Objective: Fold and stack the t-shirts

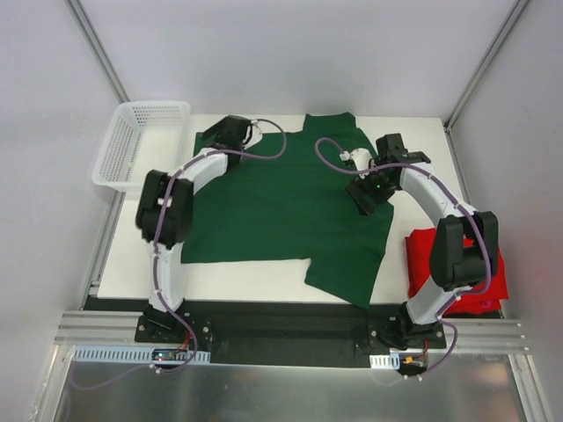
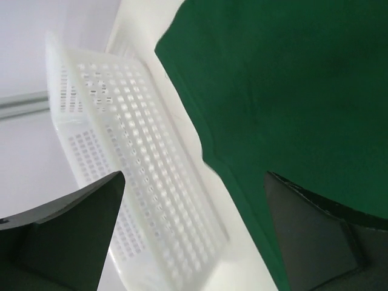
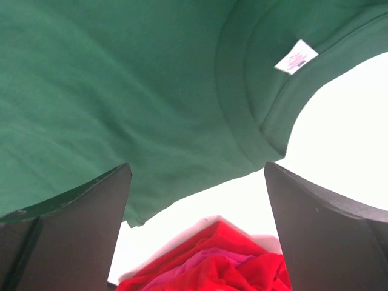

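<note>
Green shirt [image 1: 281,211] lies spread flat; my left gripper [image 1: 230,132] and right gripper [image 1: 365,198] hover, jaws apart, empty. I'd pinch its far edge at 2 points, lifting evenly.

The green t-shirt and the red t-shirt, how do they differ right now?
The green t-shirt lies spread out, mostly flat; the red t-shirt sits in a crumpled heap. The green t-shirt fills the middle of the table; the red t-shirt is at its near right corner, partly behind the right arm. The green t-shirt covers far more table than the red t-shirt. Neither is folded yet.
</note>
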Robot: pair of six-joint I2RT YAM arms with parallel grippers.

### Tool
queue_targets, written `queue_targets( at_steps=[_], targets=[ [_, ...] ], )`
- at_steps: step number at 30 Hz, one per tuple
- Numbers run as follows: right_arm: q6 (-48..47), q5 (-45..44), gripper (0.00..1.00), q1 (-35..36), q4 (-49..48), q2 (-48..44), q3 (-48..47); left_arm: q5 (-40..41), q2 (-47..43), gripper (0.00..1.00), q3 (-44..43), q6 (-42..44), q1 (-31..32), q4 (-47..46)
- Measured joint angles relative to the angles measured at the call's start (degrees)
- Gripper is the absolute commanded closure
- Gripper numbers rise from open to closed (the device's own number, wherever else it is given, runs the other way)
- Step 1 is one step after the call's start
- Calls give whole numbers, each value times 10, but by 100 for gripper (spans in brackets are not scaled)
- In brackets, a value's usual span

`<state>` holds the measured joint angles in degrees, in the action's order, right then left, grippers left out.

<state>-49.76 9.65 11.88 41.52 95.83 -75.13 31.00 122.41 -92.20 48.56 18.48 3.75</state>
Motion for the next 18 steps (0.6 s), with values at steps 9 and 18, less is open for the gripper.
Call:
queue_targets(
  at_steps=[9, 18],
  targets=[
    [-33, -11, 4, 12, 24, 71, -28, -185, -288, 1, 182, -122, 29, 98],
    [-85, -17, 4, 42, 109, 103, 4, -306, -259, 1, 275, -161, 21, 229]
  ],
)
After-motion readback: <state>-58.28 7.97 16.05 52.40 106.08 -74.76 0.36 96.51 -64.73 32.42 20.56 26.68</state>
